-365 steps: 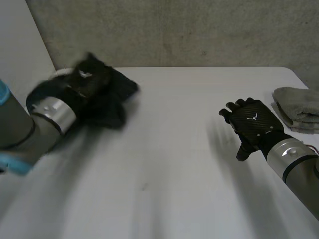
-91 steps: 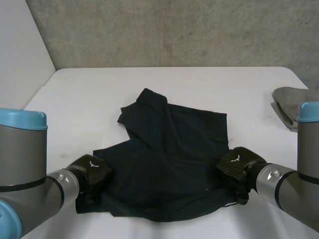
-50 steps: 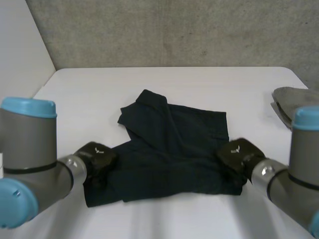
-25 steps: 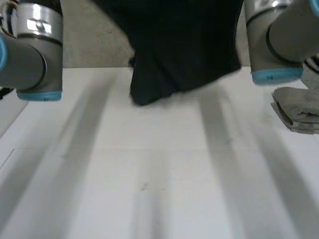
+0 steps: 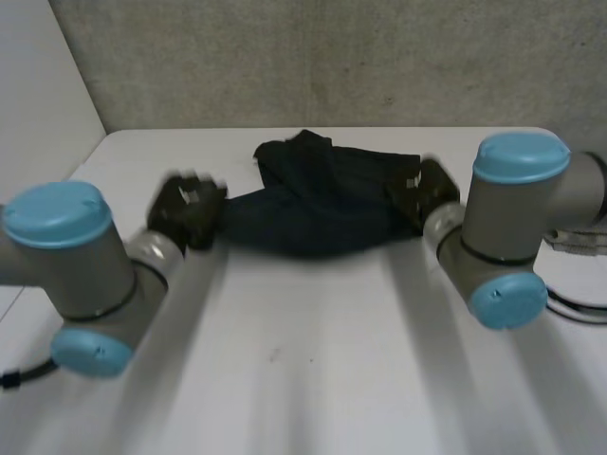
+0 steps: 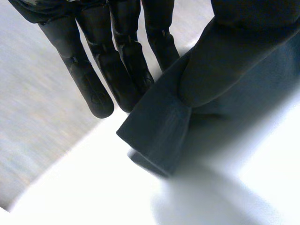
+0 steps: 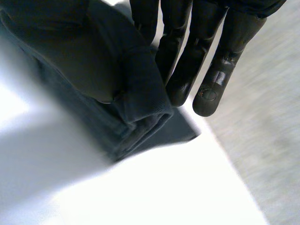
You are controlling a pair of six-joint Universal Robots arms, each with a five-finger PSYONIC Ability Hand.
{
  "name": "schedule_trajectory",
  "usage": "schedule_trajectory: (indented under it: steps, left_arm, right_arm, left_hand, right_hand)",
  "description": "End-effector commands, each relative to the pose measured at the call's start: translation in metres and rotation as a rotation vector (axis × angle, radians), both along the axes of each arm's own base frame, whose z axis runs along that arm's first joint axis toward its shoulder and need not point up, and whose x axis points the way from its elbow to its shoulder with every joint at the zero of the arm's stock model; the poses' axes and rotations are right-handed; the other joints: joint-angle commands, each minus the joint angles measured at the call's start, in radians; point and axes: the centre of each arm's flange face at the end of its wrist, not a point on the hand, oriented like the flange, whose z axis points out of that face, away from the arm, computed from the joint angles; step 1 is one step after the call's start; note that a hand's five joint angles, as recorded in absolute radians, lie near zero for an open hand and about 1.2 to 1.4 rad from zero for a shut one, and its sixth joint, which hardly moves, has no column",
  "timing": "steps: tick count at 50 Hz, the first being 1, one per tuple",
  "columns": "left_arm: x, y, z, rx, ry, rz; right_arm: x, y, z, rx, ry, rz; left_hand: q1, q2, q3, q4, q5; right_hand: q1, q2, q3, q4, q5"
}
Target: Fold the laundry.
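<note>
Fingers [image 6: 122,70] of left hand [image 5: 188,210] were straight, pinching one end of the dark garment [image 5: 318,204] against the thumb. Right hand [image 5: 429,188] fingers [image 7: 187,61] pinched the opposite end likewise. Garment was stretched between both hands, sagging over the bench.

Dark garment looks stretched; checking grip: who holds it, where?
The dark garment is pinched by the left hand at one end, the right hand at the other.
</note>
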Motion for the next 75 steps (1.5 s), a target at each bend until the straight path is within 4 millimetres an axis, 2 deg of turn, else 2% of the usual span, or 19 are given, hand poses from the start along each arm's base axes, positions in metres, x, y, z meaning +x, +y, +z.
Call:
schedule_trajectory:
  steps: [1,5,9,14,16,18,20,23,24,27,28,31,32,35,40,48,55,70,75]
  left_arm:
    - [0.017,0.051,-0.009,0.203,-0.275,0.004]
    - [0.032,0.074,0.009,0.222,-0.309,0.044]
    - [0.043,0.101,0.017,0.264,-0.357,0.03]
    - [0.047,0.162,0.011,0.424,-0.468,-0.096]
    - [0.045,0.178,0.008,0.452,-0.502,-0.146]
    - [0.04,0.19,0.008,0.448,-0.522,-0.187]
    - [0.04,0.189,0.008,0.442,-0.519,-0.186]
    - [0.037,0.171,0.015,0.393,-0.472,-0.143]
    - [0.036,0.159,0.019,0.36,-0.441,-0.113]
    - [0.033,0.139,0.028,0.297,-0.395,-0.073]
    - [0.033,0.123,0.036,0.249,-0.355,-0.039]
    - [0.035,0.095,0.048,0.171,-0.293,0.022]
    - [0.037,0.077,0.054,0.132,-0.259,0.052]
    - [0.034,0.054,0.05,0.104,-0.222,0.042]
    - [0.018,0.005,0.029,0.136,-0.098,-0.064]
    - [0.019,-0.058,-0.017,0.326,0.157,-0.058]
    - [0.012,-0.074,-0.044,0.367,0.189,-0.081]
    - [0.003,-0.094,-0.059,0.349,0.231,-0.065]
    - [0.009,-0.103,-0.06,0.321,0.218,0.02]
  right_arm:
    - [-0.018,0.036,-0.005,0.132,0.089,0.011]
    - [-0.031,0.058,0.008,0.18,0.138,0.019]
    - [-0.044,0.085,0.004,0.3,0.232,0.049]
    - [-0.063,0.122,-0.005,0.428,0.412,0.118]
    - [-0.069,0.131,-0.004,0.443,0.456,0.139]
    - [-0.076,0.141,-0.002,0.454,0.491,0.16]
    - [-0.08,0.143,-0.002,0.45,0.49,0.157]
    - [-0.08,0.14,-0.003,0.429,0.474,0.15]
    - [-0.079,0.137,-0.004,0.406,0.459,0.144]
    - [-0.082,0.128,-0.008,0.376,0.435,0.109]
    - [-0.084,0.126,-0.009,0.373,0.432,0.1]
    - [-0.088,0.121,-0.013,0.364,0.414,0.077]
    - [-0.088,0.121,-0.014,0.361,0.411,0.072]
    - [-0.089,0.122,-0.019,0.357,0.4,0.068]
    - [-0.089,0.123,-0.024,0.348,0.385,0.06]
    - [-0.089,0.124,-0.03,0.34,0.349,0.043]
    - [-0.09,0.125,-0.034,0.342,0.343,0.039]
    - [-0.09,0.125,-0.035,0.337,0.326,0.031]
    - [-0.09,0.125,-0.036,0.337,0.323,0.029]
  left_hand:
    - [0.267,0.198,0.198,0.195,0.241]
    - [0.267,0.198,0.198,0.195,0.241]
    - [0.267,0.198,0.198,0.195,0.241]
    - [0.267,0.198,0.198,0.195,0.241]
    - [0.267,0.198,0.198,0.195,0.241]
    - [0.267,0.198,0.198,0.195,0.241]
    - [0.267,0.198,0.198,0.195,0.241]
    - [-0.306,-0.375,-0.375,-0.378,-0.332]
    - [-0.689,-0.758,-0.758,-0.761,-0.715]
    - [-0.859,-0.929,-0.929,-0.932,-0.885]
    - [-0.932,-1.002,-1.002,-1.005,-0.958]
    - [-0.919,-0.988,-0.988,-0.991,-0.945]
    - [-0.907,-0.976,-0.976,-0.979,-0.933]
    - [-0.883,-0.953,-0.953,-0.956,-0.909]
    - [-0.737,-0.806,-0.806,-0.809,-0.763]
    - [-0.569,-0.639,-0.639,-0.641,-0.595]
    - [-0.49,-0.56,-0.559,-0.562,-0.516]
    - [-0.563,-0.633,-0.633,-0.635,-0.589]
    - [-0.587,-0.656,-0.656,-0.659,-0.613]
  right_hand:
    - [0.428,0.225,0.213,0.207,0.23]
    - [0.428,0.225,0.213,0.207,0.23]
    - [0.428,0.225,0.213,0.207,0.23]
    - [0.428,0.225,0.213,0.207,0.23]
    - [0.428,0.225,0.213,0.207,0.23]
    - [0.428,0.225,0.213,0.207,0.23]
    - [0.428,0.225,0.213,0.207,0.23]
    - [0.428,0.225,0.213,0.207,0.23]
    - [0.428,0.225,0.213,0.207,0.23]
    - [0.428,0.225,0.213,0.207,0.23]
    - [0.428,0.225,0.213,0.207,0.23]
    - [0.428,0.225,0.213,0.207,0.23]
    - [0.428,0.225,0.213,0.207,0.23]
    - [0.428,0.225,0.213,0.207,0.23]
    - [0.428,0.225,0.213,0.207,0.23]
    - [0.428,0.225,0.213,0.207,0.23]
    - [0.428,0.225,0.213,0.207,0.23]
    - [0.428,0.225,0.213,0.207,0.23]
    - [0.428,0.225,0.213,0.207,0.23]
